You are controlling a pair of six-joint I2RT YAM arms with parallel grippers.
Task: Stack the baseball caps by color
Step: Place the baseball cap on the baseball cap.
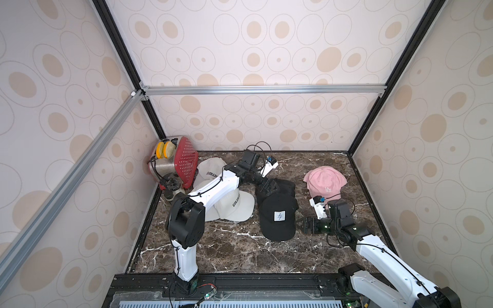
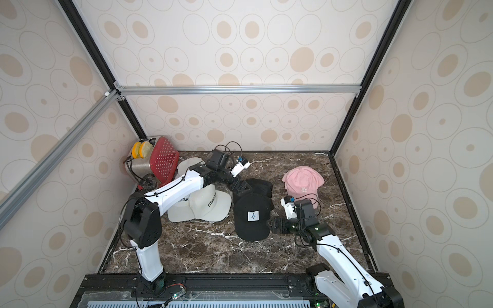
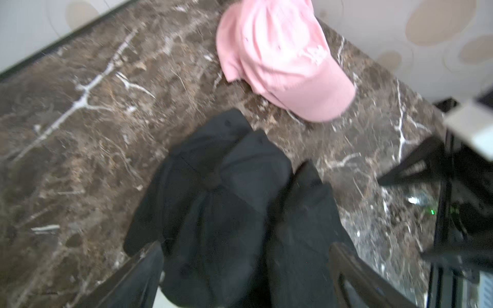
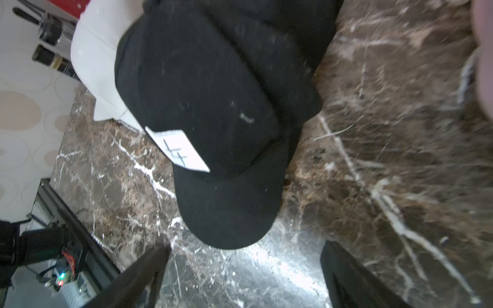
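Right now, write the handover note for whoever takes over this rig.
Left gripper: open, empty, above the rear black fabric caps.
Right gripper: open, empty, beside the black cap with a white square patch.
Done: black caps overlap mid-table, patch cap frontmost; pink fabric cap alone at right rear.
To do: two white "COLORADO" caps overlap; a third white cap lies behind by the red perforated appliance. Stack it on, then square the black pile.
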